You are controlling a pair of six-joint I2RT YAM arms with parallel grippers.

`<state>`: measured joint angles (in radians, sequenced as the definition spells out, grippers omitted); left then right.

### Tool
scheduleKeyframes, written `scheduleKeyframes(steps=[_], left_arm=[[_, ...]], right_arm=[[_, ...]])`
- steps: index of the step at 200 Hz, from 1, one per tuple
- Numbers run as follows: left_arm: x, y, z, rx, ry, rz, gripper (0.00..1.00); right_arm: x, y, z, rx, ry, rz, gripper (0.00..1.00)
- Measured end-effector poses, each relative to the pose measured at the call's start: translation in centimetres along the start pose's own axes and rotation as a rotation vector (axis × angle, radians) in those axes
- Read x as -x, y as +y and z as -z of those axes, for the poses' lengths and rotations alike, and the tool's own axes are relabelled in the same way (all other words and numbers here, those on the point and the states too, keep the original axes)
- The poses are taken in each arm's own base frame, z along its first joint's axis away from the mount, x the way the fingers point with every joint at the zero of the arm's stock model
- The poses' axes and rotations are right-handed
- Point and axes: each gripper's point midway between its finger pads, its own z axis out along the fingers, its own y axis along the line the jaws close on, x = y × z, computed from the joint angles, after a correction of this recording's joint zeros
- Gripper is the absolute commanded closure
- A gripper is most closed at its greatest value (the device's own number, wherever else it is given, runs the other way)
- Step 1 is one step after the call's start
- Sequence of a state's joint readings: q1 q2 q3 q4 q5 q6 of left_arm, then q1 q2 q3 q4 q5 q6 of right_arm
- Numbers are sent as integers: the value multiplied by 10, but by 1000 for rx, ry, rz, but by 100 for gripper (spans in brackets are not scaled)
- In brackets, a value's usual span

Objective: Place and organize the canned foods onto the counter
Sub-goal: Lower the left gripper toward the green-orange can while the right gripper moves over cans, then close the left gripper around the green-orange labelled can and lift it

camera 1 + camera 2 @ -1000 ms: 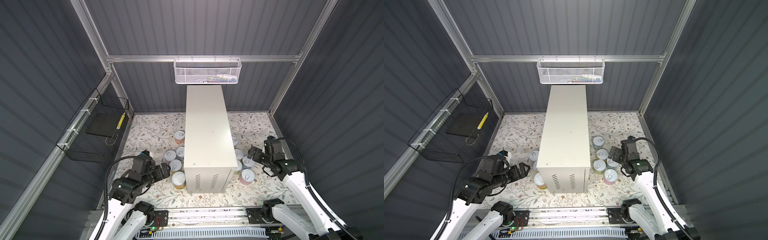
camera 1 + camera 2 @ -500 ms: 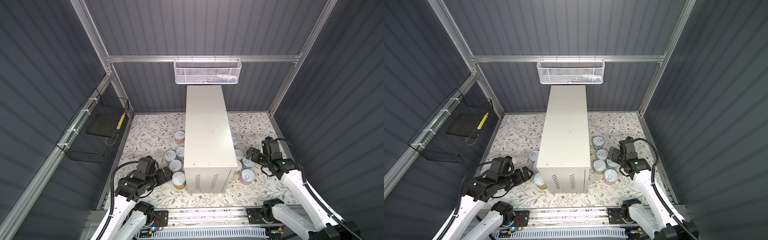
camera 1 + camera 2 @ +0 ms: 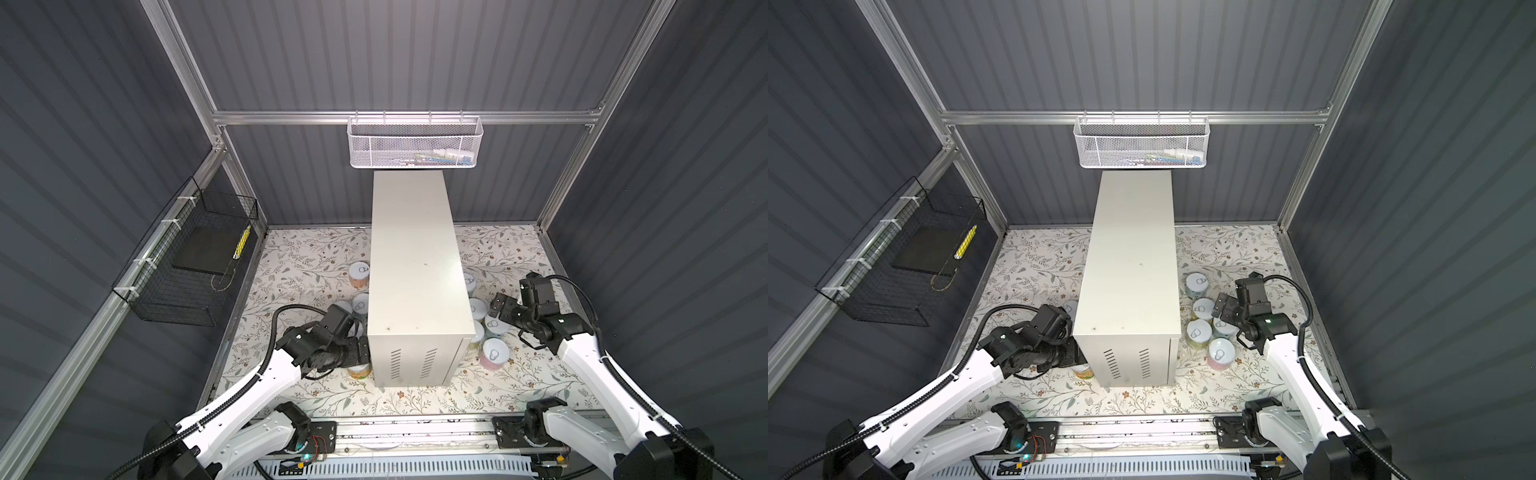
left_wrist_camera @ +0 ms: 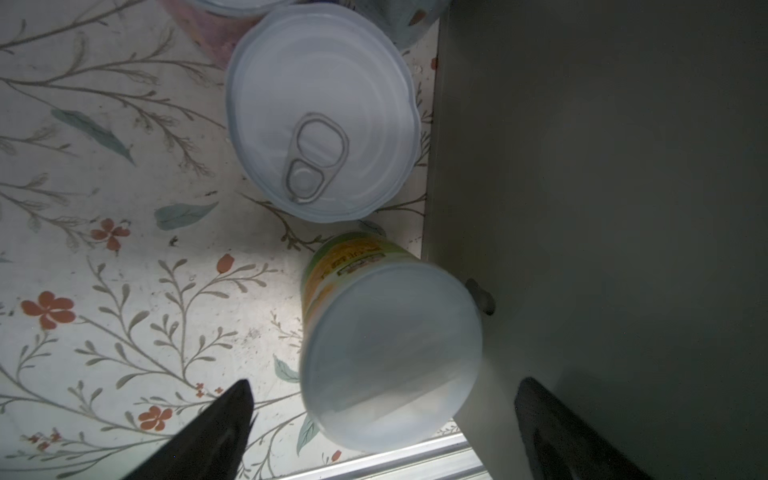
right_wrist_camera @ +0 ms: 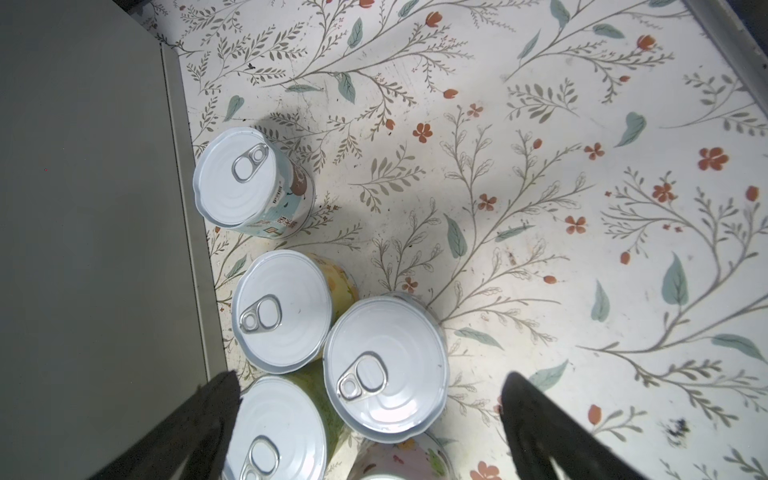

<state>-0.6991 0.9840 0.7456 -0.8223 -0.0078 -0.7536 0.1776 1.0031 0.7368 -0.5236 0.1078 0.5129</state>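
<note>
Left hand (image 4: 384,384) spread wide; yellow-label can (image 4: 390,357) sits between its fingers, untouched, lower centre of frame, against the cabinet (image 4: 602,166) side. Right hand (image 5: 370,378) spread too, above clustered silver-lidded pull-tab cans (image 5: 386,365), lower left of frame, upright on floral tabletop (image 5: 582,208).

Did a headcount. Cans (image 3: 1199,332): five bunched on the right side of the worktop (image 3: 1133,257), all clear in a top view. The left side is trickier since the arm covers some. The left wrist view shows four packed together there, two just peeking in at the edge. There's also one lone can (image 3: 359,274) further back in a top view. So ten, far as I can tell. One worktop. Two baskets: one white mesh basket (image 3: 415,145), one black wire basket (image 3: 166,307). Two grippers: left gripper (image 4: 384,385), right gripper (image 5: 370,384).
</note>
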Motion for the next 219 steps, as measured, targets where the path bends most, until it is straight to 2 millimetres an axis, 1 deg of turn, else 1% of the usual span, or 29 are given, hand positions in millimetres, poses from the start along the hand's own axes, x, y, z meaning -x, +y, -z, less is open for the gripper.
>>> scheduleKeyframes(steps=[29,76,97,109,126,161,189,219], left_arm=[[1,-3,-3,-3,-22,4,0],[-10,5,-17,48,-9,-18,0],[-12,2,-23,58,-3,-27,0],[-12,4,-26,73,-1,-26,1],[-11,6,-27,82,-16,-19,1],[-3,9,-29,99,-63,8,4],[3,17,-28,144,-107,44,5],[6,30,-25,198,-153,87,5]], right_arm=[[0,0,0,0,0,0,1],[-1,0,-2,-3,7,1,1],[-1,0,-2,-3,7,1,1],[-1,0,-2,-3,6,1,1],[-1,0,-2,-3,6,1,1],[-2,1,-6,-2,18,2,1],[-3,3,-10,3,25,2,1],[-2,5,-14,12,27,1,1]])
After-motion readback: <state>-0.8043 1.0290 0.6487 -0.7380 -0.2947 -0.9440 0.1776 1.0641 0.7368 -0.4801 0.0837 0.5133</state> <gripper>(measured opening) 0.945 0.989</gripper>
